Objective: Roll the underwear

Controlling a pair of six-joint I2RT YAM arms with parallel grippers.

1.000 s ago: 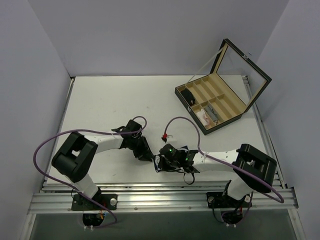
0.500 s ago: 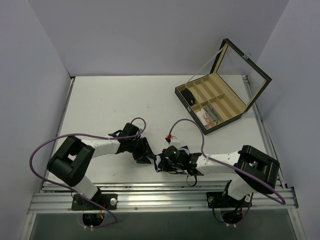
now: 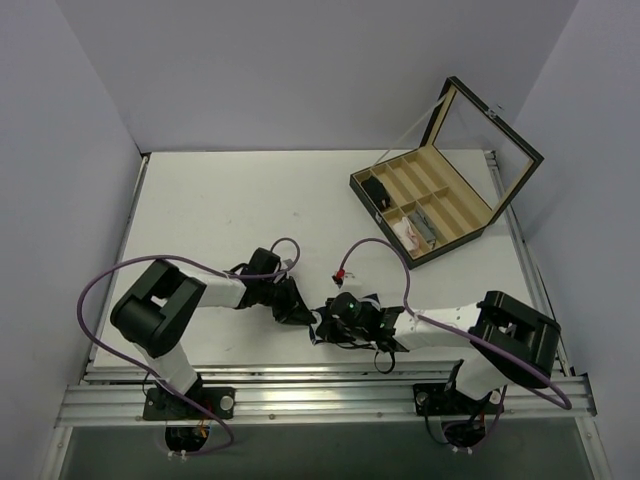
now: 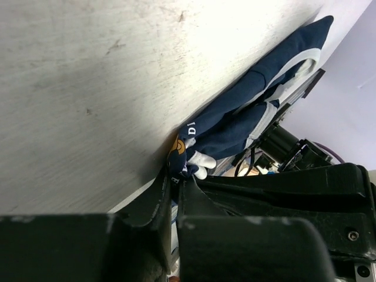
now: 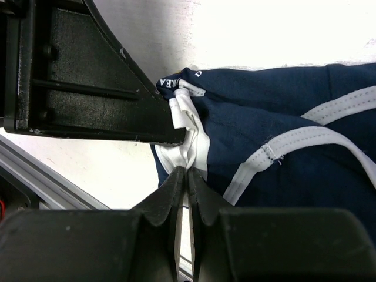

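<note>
The underwear is seen crumpled and not yet rolled on the table near its front edge, one end being pinched by the closed left fingers and right fingers, so the rolling is judged barely begun.

Left end effector nearer right end effector.

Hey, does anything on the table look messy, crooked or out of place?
Nothing spilled or damaged. The underwear lies bunched in uneven folds, its edge pinched by both the left gripper and the right gripper. The open box sits askew.
</note>
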